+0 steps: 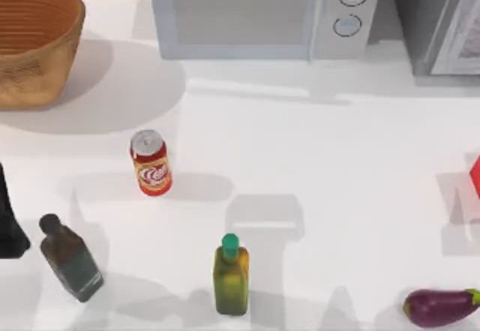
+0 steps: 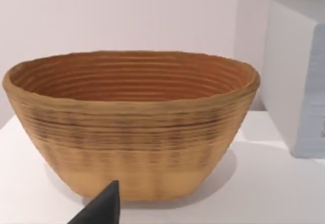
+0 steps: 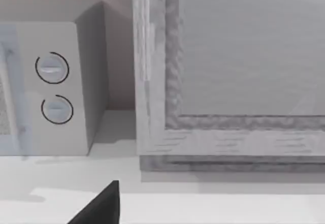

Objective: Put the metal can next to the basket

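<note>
The can (image 1: 151, 163) stands upright on the white table (image 1: 315, 158), left of centre, a short red cylinder with a shiny silver top, a white swirl logo on its side and an orange-yellow band near the base. No letters on it can be read. It is well apart from the basket (image 1: 34, 42), which sits at the far left corner: a wide round bowl of tan-orange wicker, its coils running in tight ribs around the inside walls and the outside alike, the rim a shade darker.

Nearer than the can, a dark glass bottle (image 1: 69, 260) with a black stopper stands at the left, tilted in the top view, and an olive bottle (image 1: 231, 275) with a green cap stands near the middle of the near edge. A glossy purple eggplant (image 1: 440, 306) lies at the near right corner. Something red (image 1: 475, 175) pokes in at the right edge.

Along the far side, a pale grey microwave (image 1: 259, 12) shows two round dials; beside it on the right a grey framed cabinet (image 1: 442, 19).

The left arm (image 1: 9, 218) is a dark shape at the left edge, near the dark bottle. One dark fingertip (image 2: 101, 206) of the left gripper shows against the basket; how far it is open, I cannot tell. One fingertip (image 3: 101, 203) of the right gripper shows before the microwave and cabinet; same story there.
</note>
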Robot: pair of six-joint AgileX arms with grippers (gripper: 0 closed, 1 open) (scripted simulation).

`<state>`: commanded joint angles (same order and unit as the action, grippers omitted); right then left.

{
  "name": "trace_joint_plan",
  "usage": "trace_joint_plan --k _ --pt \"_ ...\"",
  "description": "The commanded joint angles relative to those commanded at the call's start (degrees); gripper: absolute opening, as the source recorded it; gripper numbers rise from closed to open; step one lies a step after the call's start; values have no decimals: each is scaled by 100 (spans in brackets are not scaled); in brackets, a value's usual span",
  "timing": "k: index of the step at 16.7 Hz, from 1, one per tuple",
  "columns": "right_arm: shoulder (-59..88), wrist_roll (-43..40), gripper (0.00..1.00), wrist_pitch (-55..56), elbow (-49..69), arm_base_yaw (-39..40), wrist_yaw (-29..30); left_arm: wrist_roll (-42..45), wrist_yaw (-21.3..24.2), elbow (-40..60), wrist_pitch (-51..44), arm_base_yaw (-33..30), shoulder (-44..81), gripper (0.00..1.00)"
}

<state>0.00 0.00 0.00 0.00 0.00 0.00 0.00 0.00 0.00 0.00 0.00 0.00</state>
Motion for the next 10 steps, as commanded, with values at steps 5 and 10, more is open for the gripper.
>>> trace_joint_plan --k 5,10 --pt "0 0 100 0 0 0 0 83 1 351 -270 -90 354 100" --pt "0 0 100 0 0 0 0 451 3 1952 -1458 -486 2126 100"
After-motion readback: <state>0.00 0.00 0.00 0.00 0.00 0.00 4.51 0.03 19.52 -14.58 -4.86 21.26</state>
